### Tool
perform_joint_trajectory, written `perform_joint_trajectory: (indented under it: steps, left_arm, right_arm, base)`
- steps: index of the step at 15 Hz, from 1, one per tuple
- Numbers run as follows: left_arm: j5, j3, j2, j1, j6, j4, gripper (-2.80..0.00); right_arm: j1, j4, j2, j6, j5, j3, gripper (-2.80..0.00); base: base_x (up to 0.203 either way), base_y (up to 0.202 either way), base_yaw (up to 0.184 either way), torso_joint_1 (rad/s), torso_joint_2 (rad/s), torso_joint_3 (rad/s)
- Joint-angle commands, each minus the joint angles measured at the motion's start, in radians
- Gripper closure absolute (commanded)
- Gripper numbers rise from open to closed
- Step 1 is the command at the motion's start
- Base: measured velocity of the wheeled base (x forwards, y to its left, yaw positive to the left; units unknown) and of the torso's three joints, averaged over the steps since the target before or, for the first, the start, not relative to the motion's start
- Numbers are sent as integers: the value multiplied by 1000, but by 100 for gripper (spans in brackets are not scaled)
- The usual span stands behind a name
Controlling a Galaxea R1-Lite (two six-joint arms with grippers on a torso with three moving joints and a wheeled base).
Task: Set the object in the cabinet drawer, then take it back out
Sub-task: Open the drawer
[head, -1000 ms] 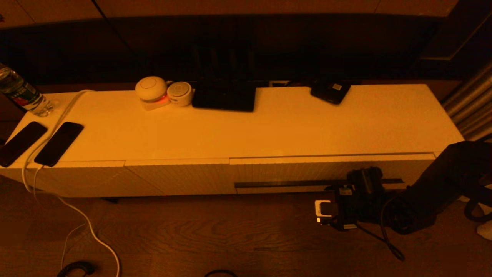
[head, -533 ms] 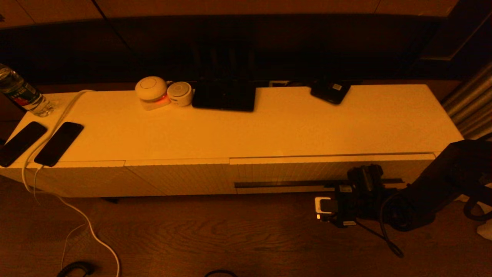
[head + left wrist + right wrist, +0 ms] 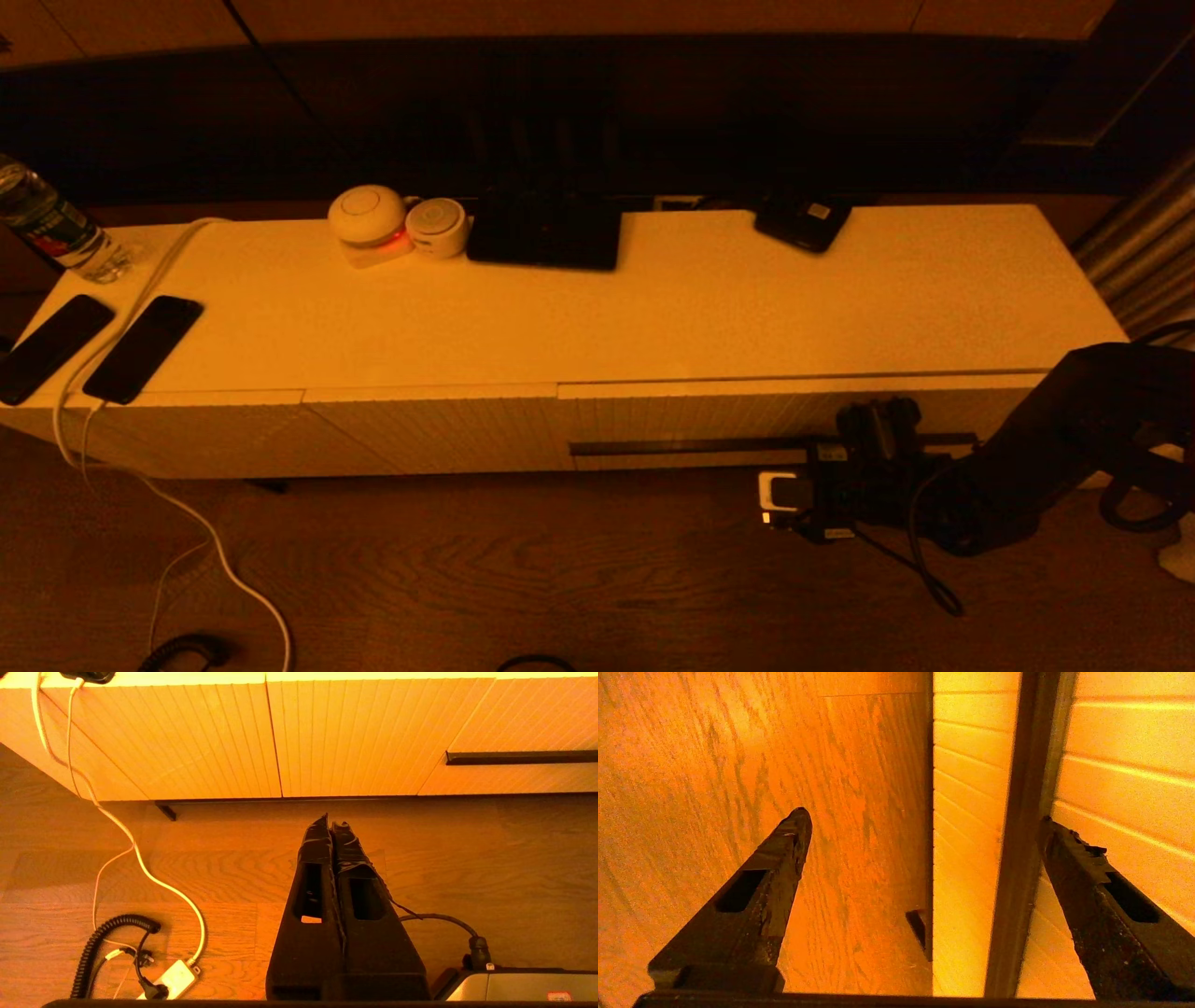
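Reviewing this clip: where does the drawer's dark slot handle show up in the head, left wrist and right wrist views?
Head view: the slot handle runs along the cabinet drawer front, its right end behind the right gripper.
Left wrist view: only its end shows, far beyond the shut left gripper.
Right wrist view: a dark band between the open fingers, the ribbed-panel-side one nearly at it.
Shared landmark: the ribbed white front.

My right gripper [image 3: 924, 816] is spread wide at the drawer [image 3: 803, 411], one finger [image 3: 1069, 849] against the slot [image 3: 1017, 835], the other over bare floor [image 3: 714, 742]. At nine o'clock the slot runs unblocked. My left gripper [image 3: 332, 826] hangs pressed together over floor, cables [image 3: 135, 858] at nine o'clock.
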Motion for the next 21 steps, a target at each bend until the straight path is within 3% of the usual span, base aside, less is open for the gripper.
perform_joint_trajectory:
  steps: [1,21]
  left_arm:
    - [0,0,0,0,-1,0,0]
    - [0,0,0,0,-1,0,0]
  right_arm:
    - [0,-4,9,-8,1,-2,-280]
    - [-9,-4,-24,-9,38,6,-280]
  base:
    - [0,0,0,0,0,0]
    - [0,0,0,0,0,0]
